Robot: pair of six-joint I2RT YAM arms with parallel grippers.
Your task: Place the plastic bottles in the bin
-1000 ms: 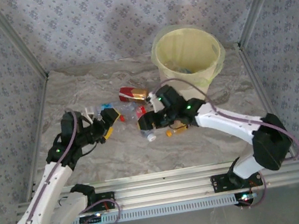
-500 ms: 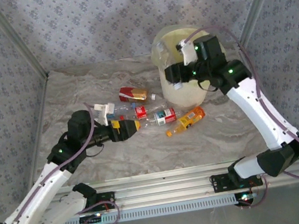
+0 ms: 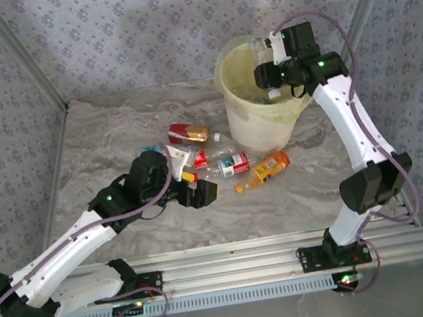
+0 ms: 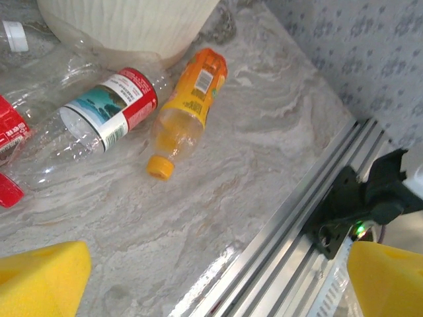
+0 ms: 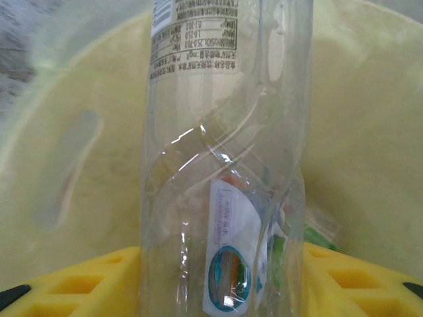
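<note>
Clear bottle (image 5: pixel 225 132) clamped in right pincer (image 5: pixel 218 284), apparently above bin (image 5: pixel 370 132)

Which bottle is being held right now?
The clear bottle clamped in the right gripper above the bin; the orange-tinted bottle and its neighbours lie on the table.

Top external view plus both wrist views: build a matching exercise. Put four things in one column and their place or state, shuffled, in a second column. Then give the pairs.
Things
1. orange bottle
2. red-and-gold bottle
3. left gripper
4. right gripper

Place or state
A. shut on a clear bottle over the bin
B. lying on the table, left of the bin
C. open, holding nothing
D. lying on the table just in front of the bin

Pairs: 1-D, 2-B, 3-C, 4-A
</note>
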